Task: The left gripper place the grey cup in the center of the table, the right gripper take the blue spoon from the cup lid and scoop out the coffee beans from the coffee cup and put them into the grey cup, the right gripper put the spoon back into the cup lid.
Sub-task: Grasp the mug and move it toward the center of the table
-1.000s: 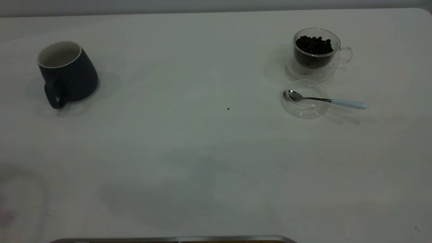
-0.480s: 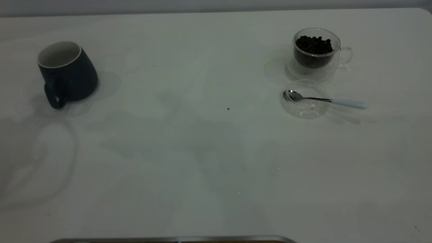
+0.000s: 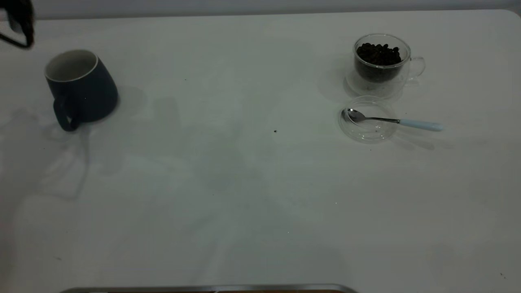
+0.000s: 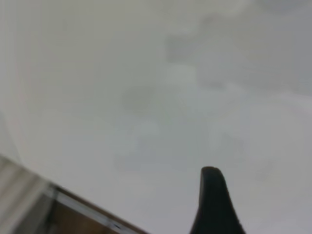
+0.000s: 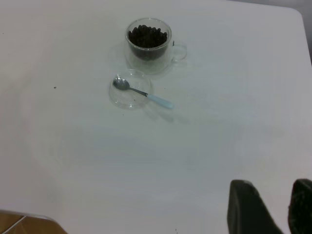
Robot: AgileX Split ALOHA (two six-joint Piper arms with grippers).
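The grey cup (image 3: 81, 87) stands upright at the far left of the table (image 3: 244, 195), its handle toward the front. My left gripper (image 3: 18, 22) hangs above the table's far left corner, behind the cup and apart from it, open and empty. In its wrist view only one of its fingers (image 4: 214, 200) shows, over bare table. The coffee cup (image 3: 380, 65) with coffee beans (image 3: 378, 53) stands at the far right. In front of it the blue spoon (image 3: 392, 120) lies with its bowl in the cup lid (image 3: 367, 119). My right gripper (image 5: 275, 200) is empty, fingers a little apart, well away from the spoon (image 5: 141, 92).
A small dark speck (image 3: 275, 131) lies near the table's middle. A metal edge (image 3: 203, 288) runs along the table's front. The table's front edge and floor show in the left wrist view (image 4: 63, 204).
My left gripper has come into the exterior view at the far left corner. Arm shadows have shifted across the left and middle of the table. The cups, lid and spoon have not moved.
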